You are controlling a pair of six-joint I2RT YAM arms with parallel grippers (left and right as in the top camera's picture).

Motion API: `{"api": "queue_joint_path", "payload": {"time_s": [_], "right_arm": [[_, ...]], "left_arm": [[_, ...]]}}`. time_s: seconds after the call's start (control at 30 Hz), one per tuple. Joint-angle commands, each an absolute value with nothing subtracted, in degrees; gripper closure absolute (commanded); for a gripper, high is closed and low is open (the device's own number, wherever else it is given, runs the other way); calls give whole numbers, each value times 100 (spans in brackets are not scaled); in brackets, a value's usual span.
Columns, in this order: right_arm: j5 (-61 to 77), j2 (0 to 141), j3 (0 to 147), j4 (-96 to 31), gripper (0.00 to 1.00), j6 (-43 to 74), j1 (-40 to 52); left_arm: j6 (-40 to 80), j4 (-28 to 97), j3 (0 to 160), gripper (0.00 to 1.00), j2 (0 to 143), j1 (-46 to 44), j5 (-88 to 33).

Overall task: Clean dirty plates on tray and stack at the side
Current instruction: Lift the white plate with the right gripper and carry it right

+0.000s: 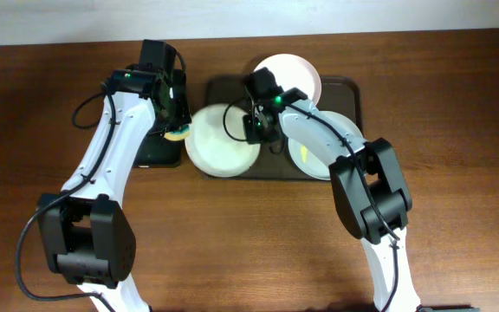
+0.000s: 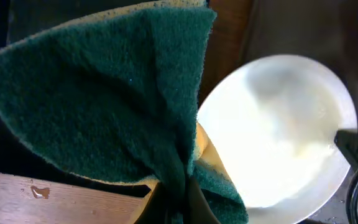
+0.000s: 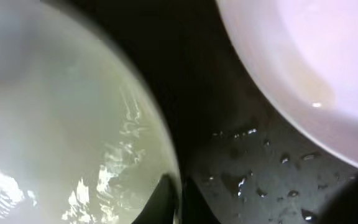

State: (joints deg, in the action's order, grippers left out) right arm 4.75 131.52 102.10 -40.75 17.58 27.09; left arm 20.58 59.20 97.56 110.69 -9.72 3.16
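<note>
Three white plates show overhead on the dark tray (image 1: 343,91). One plate (image 1: 291,74) lies at the back. One plate (image 1: 319,154) with a yellow smear lies at the right, partly under my right arm. The left plate (image 1: 219,143) overhangs the tray's left edge. My right gripper (image 1: 256,128) is shut on its right rim, as the right wrist view (image 3: 176,199) shows on that plate (image 3: 61,124). My left gripper (image 1: 178,121) is shut on a green and yellow cloth (image 2: 117,93) beside the plate's left rim (image 2: 278,137).
A smaller black tray (image 1: 158,154) stands left of the big tray, under my left gripper. The big tray's floor (image 3: 247,168) is wet with drops. The back plate (image 3: 309,56) lies close to the held plate. Brown wooden table (image 1: 249,234) surrounds both trays.
</note>
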Motion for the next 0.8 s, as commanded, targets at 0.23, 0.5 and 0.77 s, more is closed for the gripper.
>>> {"api": "queue_joint_path", "payload": {"time_s": [0.23, 0.5, 0.77], "right_arm": [[-1116, 12862, 11493, -5627, 96, 1525, 2700], [-2840, 12700, 12676, -6801, 96, 1002, 2779], [-5059, 12678, 13817, -7642, 96, 593, 3531]], "left_arm": [[1984, 5929, 9828, 100, 11065, -956, 274], [1984, 5911, 9830, 100, 11067, -956, 276], [1986, 5824, 9830, 100, 11067, -836, 290]]}}
